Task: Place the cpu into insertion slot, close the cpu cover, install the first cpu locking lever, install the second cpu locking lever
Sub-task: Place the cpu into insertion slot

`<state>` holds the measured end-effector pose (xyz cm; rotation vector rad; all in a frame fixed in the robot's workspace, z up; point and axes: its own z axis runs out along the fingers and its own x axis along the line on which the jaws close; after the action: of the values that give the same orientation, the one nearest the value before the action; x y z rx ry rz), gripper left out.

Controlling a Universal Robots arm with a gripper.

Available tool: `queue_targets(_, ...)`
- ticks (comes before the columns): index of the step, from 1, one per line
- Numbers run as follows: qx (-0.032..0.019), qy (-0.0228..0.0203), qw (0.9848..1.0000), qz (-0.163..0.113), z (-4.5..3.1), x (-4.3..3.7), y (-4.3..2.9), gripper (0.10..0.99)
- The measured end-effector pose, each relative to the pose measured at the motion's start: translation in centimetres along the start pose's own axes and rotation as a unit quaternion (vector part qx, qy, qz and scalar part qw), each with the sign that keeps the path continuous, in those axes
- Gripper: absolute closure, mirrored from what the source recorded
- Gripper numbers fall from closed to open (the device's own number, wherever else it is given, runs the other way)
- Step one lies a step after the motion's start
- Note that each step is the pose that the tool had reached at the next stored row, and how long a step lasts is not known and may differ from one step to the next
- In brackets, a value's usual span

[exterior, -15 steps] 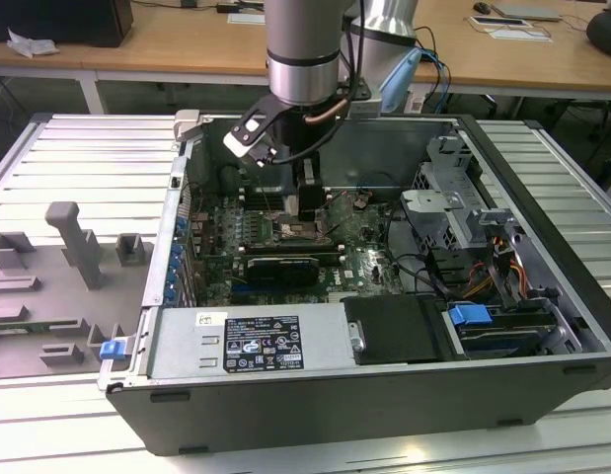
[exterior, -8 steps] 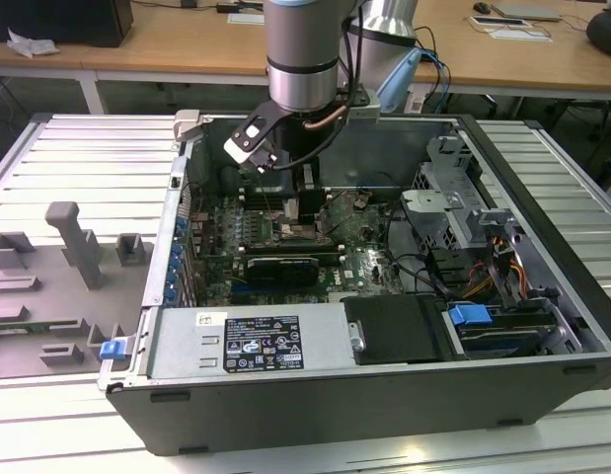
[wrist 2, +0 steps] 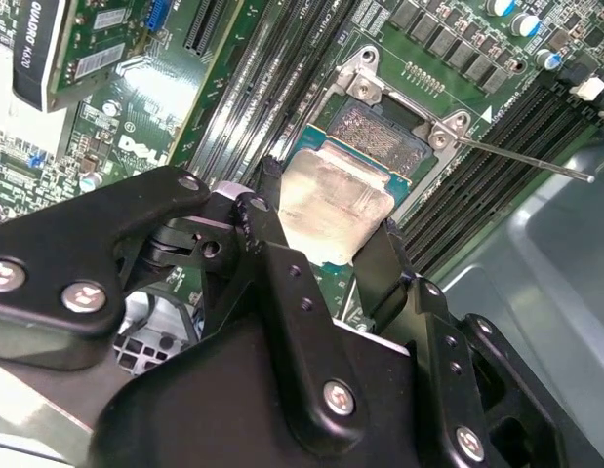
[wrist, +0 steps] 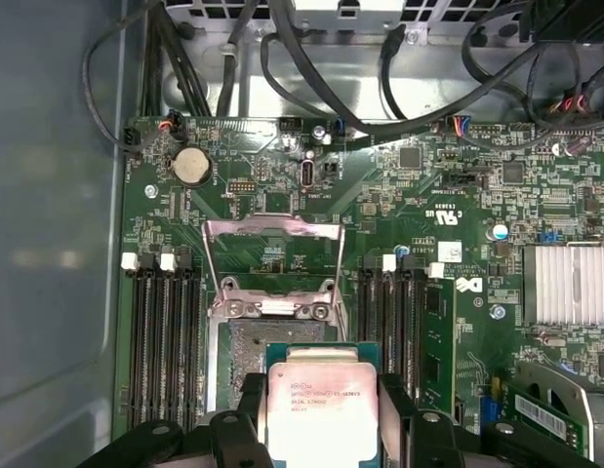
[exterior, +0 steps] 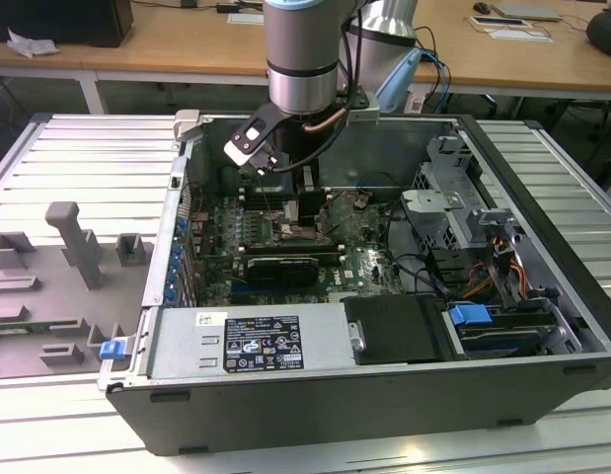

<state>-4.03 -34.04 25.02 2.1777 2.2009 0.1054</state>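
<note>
Gripper (wrist: 323, 414) down inside the open PC case (exterior: 384, 405), fingers (wrist: 394, 414) spread wide on the cpu (wrist: 321, 400), pinching two opposite edges; silvery top faces up. Cpu hangs just over the insertion slot (wrist: 245, 356), covering the part nearest the gripper, dark centre showing beyond; can't tell if it's touching. Cpu cover (wrist: 272, 227) stands flipped up at the slot's edge away from the gripper; slot sits mid motherboard (wrist: 428, 195) btwn memory-slot banks (wrist: 160, 331).
</note>
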Motion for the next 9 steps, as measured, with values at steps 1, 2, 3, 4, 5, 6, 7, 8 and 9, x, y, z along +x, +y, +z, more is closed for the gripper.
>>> queue_targets(1,0.0,-0.0001,1.0,0.0,0.04,0.0,0.0,0.545)
queue_targets(2,0.0,-0.0001,1.0,0.0,0.1,0.0,-0.01,0.545)
queue_targets(3,0.0,0.0,1.0,0.0,0.17,0.0,-0.01,0.545)
queue_targets(4,0.0001,-0.0001,1.0,0.0,0.28,-0.01,-0.02,0.545)
queue_targets(5,0.0001,-0.0001,1.0,0.0,0.41,-0.01,-0.04,0.545)
queue_targets(6,0.0001,-0.0001,1.0,0.0,0.49,-0.01,-0.04,0.545)
queue_targets(7,0.0,-0.0001,1.0,0.0,0.57,-0.01,-0.05,0.545)
queue_targets(8,0.0001,-0.0001,1.0,0.0,0.79,0.01,-0.07,0.545)
queue_targets(9,0.0,-0.0001,1.0,0.0,1.03,0.04,-0.09,0.545)
